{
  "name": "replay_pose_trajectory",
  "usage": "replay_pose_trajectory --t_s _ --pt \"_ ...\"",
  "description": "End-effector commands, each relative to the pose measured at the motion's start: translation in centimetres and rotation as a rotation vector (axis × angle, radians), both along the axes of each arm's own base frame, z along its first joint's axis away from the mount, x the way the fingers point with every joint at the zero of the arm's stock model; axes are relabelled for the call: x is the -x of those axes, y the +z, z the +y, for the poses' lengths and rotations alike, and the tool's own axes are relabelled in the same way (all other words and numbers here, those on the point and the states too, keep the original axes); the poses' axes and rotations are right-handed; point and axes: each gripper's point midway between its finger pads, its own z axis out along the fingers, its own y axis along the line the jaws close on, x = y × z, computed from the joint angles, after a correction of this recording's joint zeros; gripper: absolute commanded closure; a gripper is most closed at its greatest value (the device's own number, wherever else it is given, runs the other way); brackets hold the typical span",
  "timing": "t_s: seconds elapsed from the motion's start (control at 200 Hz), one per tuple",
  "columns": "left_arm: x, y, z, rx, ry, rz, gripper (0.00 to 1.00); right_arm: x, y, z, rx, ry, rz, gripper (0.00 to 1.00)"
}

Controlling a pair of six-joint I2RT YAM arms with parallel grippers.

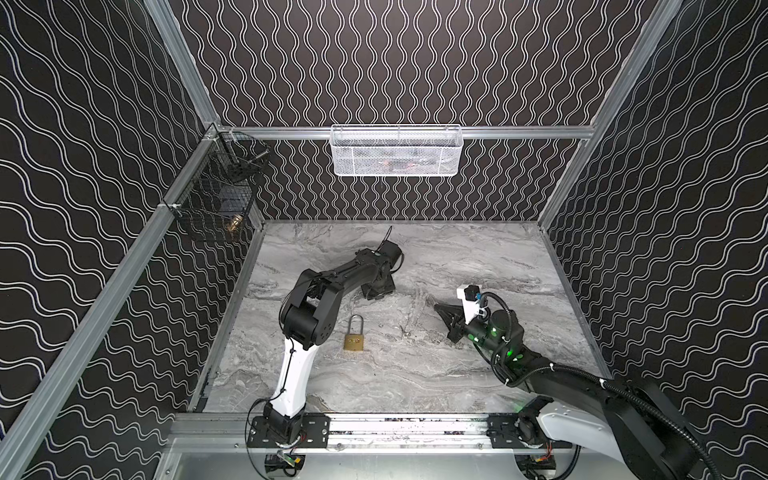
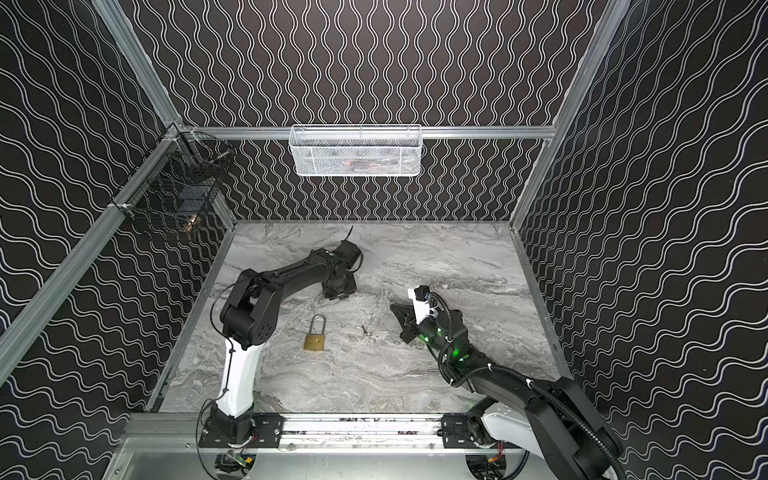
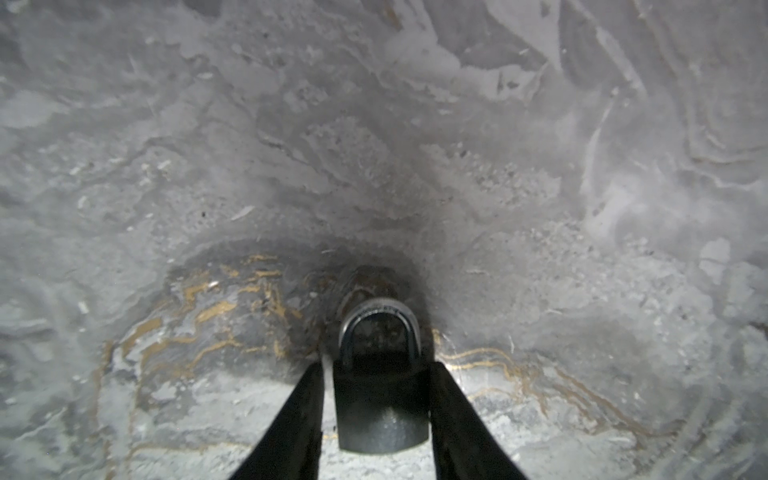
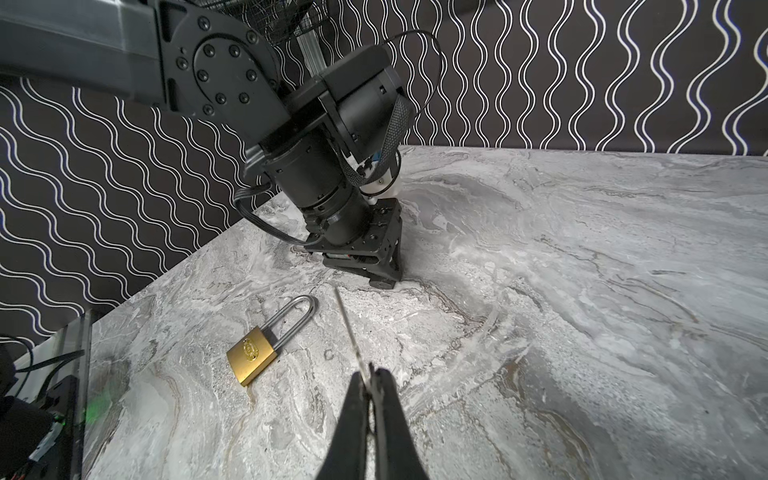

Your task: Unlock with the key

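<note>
My left gripper (image 3: 377, 368) straddles shadowed padlock (image 3: 380, 415), jaws apart; right gripper (image 4: 370, 370) pinches key (image 4: 347, 325) near brass padlock (image 4: 251, 360).

Top views: even, moderately bright overhead light; grey marbled tabletop (image 1: 415, 374) well exposed; brass padlock with long steel shackle (image 1: 354, 338) sharp, thin soft shadow touching it, mild sheen on the shackle; black left arm (image 1: 332, 282) behind the padlock drops a soft-edged shadow; wavy-striped black walls (image 1: 415, 62) bow outward away from the padlock, wide-angle distortion; white mesh basket (image 1: 449, 145) far behind the padlock slightly soft, contents unreadable.

Left wrist view: dim, heavy vignette, dark shadow pool around a second, near-black silhouetted padlock (image 3: 380, 407), colour lost; marble grainy, smeared toward edges.

Right wrist view: bright, crisp at the brass padlock; thin silver key (image 4: 348, 328) just beside it, a glinting edge-on sliver; strong wide-angle perspective.
</note>
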Motion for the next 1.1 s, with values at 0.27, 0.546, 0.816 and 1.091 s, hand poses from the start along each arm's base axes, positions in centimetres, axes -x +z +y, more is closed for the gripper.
replay_pose_trajectory --t_s 0.27,0.546,0.816,1.091 --pt "0.7 -1.7 0.3 -0.023 0.019 0.070 0.56 0.1 1.0 0.2 -0.011 0.014 -0.039 1.00" --pt "1.7 -3.0 0.7 -0.038 0.047 0.107 0.57 0.0 0.9 0.2 -0.007 0.012 -0.036 1.00" --pt "1.7 -4.0 0.3 -0.031 0.039 0.124 0.64 0.0 0.9 0.3 -0.003 0.014 -0.035 1.00" --pt "0.8 0.1 -2.1 0.085 0.016 0.014 0.66 -0.3 0.4 0.3 0.002 0.004 -0.024 1.00"
